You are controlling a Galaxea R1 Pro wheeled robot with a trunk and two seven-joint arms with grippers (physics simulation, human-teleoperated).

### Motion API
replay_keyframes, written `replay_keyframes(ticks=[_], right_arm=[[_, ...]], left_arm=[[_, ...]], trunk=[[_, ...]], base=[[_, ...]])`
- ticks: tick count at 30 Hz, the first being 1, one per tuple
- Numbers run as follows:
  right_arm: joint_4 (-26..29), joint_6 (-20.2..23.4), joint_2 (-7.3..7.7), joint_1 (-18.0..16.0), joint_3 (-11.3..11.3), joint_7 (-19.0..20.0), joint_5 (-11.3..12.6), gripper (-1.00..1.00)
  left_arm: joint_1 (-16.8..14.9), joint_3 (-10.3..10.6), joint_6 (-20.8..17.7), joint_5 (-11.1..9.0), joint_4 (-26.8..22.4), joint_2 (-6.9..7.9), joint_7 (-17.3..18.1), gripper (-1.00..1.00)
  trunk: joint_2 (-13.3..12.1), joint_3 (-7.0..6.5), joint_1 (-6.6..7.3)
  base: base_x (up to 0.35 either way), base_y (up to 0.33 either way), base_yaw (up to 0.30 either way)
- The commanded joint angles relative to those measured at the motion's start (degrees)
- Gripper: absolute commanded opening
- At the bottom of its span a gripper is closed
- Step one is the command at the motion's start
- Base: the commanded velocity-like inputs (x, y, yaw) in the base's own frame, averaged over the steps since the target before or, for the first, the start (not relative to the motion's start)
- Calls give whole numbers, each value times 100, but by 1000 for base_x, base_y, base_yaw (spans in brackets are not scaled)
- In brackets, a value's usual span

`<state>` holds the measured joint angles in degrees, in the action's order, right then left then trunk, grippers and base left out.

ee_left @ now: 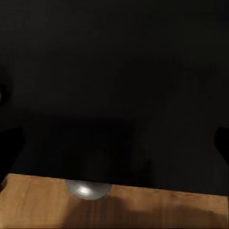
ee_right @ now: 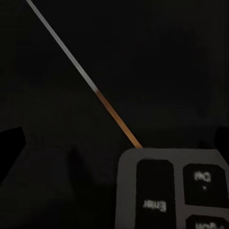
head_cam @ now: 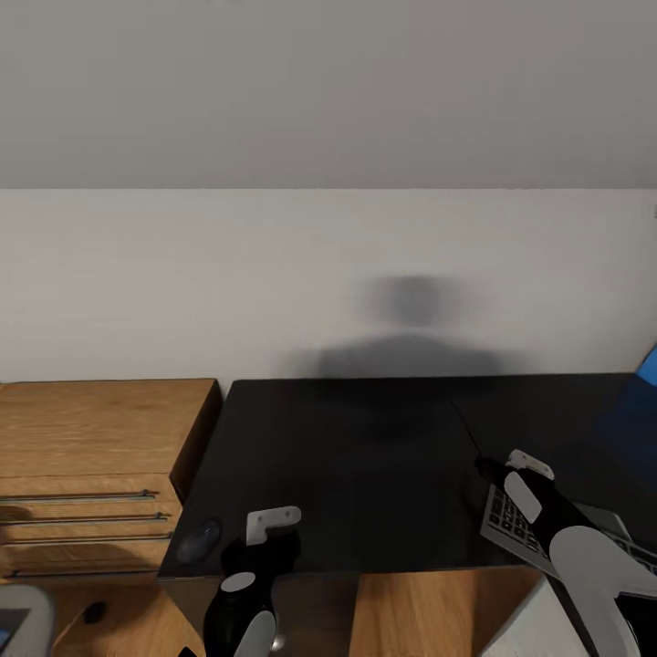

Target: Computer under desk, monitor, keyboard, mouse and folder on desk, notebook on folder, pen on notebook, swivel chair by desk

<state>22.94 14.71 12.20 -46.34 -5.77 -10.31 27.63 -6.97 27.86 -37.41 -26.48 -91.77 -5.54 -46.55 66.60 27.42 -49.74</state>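
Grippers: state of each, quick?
Left gripper: open, empty.
Right gripper: open, above the corner of the flat grey dark-keyed keyboard.

The keyboard [head_cam: 511, 525] is half hidden under the right arm and cut by the frame's lower right edge, the blue folder [head_cam: 648, 367] is clipped at the left edge, and both grippers' fingertips stay too dark to read.

A home bedroom workspace under a sloped pale ceiling: a black desk [head_cam: 365, 456] against the wall, an oak drawer unit [head_cam: 91, 456] to its left, a wood plank floor [head_cam: 438, 611].
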Motion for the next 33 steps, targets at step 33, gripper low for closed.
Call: replay_keyframes(ticks=[33], right_arm=[[-112, -25, -16, 3, 21, -30, -12, 100]], left_arm=[[-6, -1, -13, -52, -6, 1, -56, 100]], trunk=[[4, 7, 2]], base=[[-12, 0, 114]])
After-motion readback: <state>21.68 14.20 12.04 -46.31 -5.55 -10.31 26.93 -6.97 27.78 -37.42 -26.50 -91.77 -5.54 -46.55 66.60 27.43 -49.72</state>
